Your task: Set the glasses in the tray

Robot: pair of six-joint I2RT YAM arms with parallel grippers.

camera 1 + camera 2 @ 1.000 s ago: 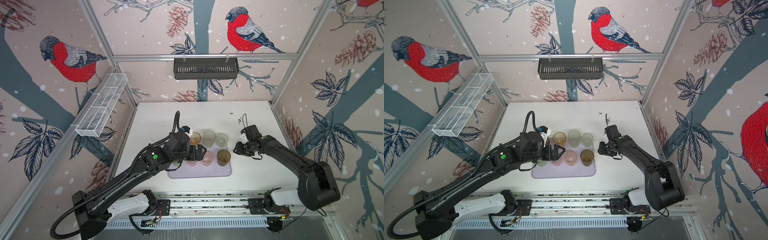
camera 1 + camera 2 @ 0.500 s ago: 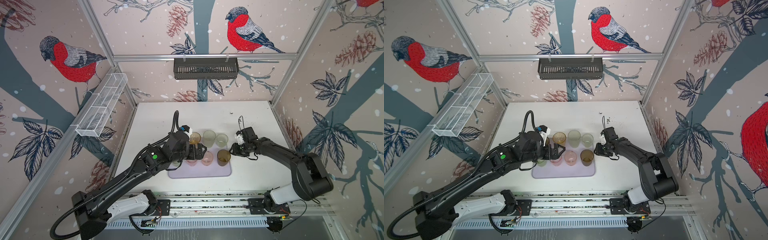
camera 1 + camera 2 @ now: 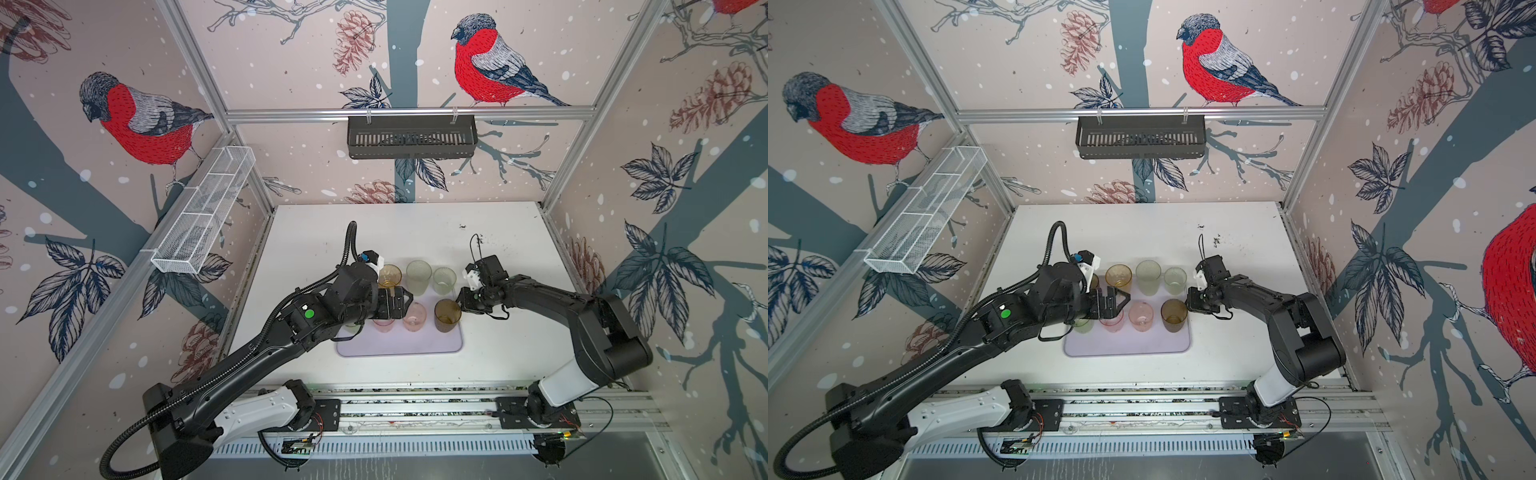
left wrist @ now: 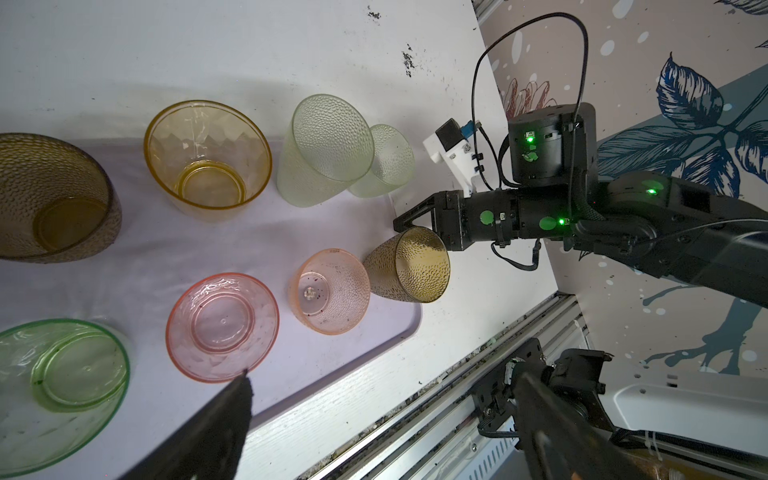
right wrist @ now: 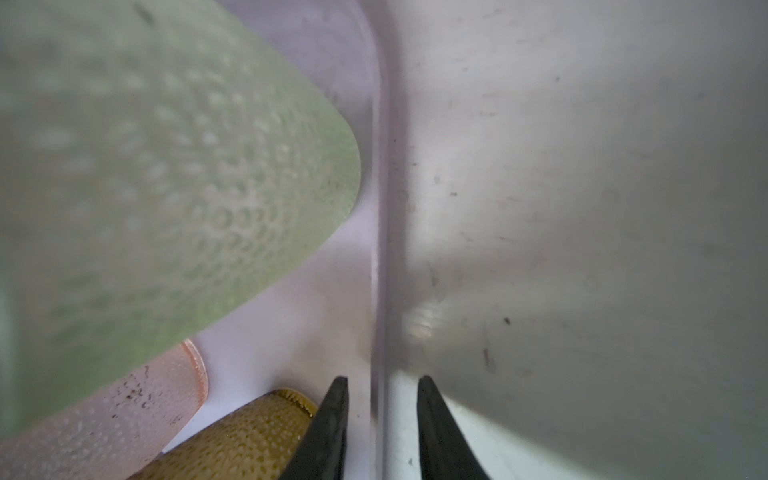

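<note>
1. Plastic-looking glasses [image 3: 414, 318] stand upright in the tray [image 3: 399, 349], under and beside the left pincer [image 3: 395, 300], spread wide, empty.
2. Probably light, stiff, slippery; pinch one wall at the rim.
3. Right pincer [image 5: 382, 380]: slightly parted, pinching nothing; brown glass [image 5: 249, 440] just beside one fingertip [image 5: 336, 415].

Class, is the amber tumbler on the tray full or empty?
Empty: the amber tumbler stands upright, and its bare base shows through the open mouth.
</note>
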